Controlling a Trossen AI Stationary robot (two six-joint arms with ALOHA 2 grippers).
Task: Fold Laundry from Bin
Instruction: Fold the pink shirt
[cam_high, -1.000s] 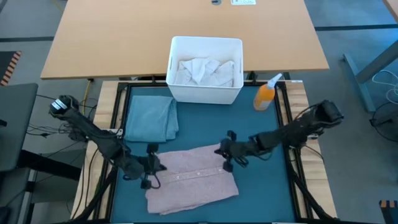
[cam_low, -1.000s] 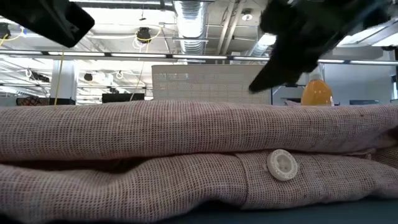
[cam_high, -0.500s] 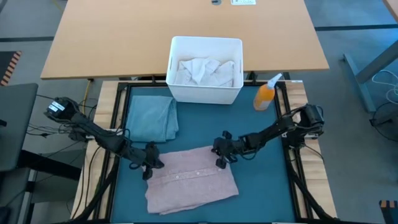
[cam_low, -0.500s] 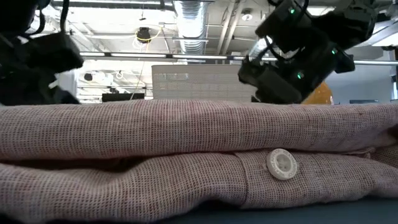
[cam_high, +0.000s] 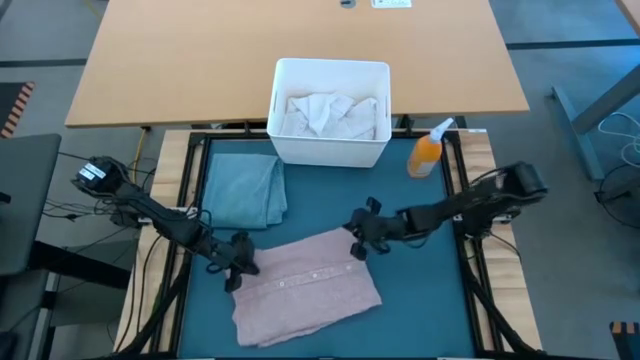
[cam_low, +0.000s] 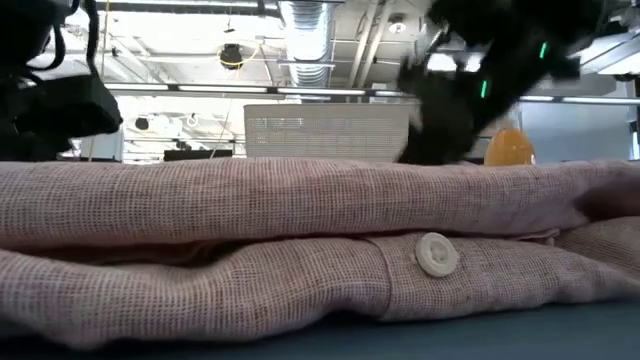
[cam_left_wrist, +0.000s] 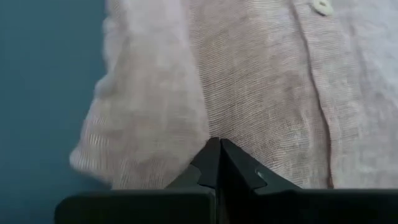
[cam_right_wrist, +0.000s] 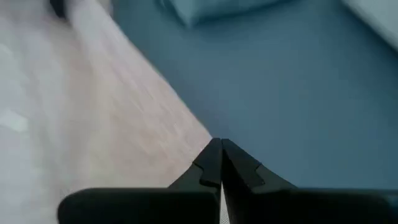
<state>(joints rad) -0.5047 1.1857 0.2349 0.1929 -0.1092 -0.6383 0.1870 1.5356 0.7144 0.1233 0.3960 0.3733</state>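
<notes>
Two arms over the teal-blue table mat, one from each side.

Left arm reaches in from the left edge. Left gripper sits low at the left end of the pink shirt. Wrist view: its two fingers pressed together into one point, tips touching the shirt's cloth. Whether any fabric is pinched between them: cannot tell.

One folded light blue-grey garment lies on the mat's far left part, just beside the bin's near left corner, apart from the shirt.

One pink shirt, folded, lies across the middle of the mat, slightly askew. Low view shows it as two stacked layers with one white button on the lower fold. Another button shows in the left wrist view.

One white bin stands at the mat's far edge, centred, against the wooden table. Inside it, crumpled white cloth; the number of pieces cannot be counted.

Right gripper sits at the shirt's far right corner. Wrist view: fingers closed tip to tip, right at the shirt's edge over bare mat. The shirt's corner is clamped in them.

One orange spray bottle stands right of the bin, near the mat's far right corner.

Right arm runs off to the right edge.
</notes>
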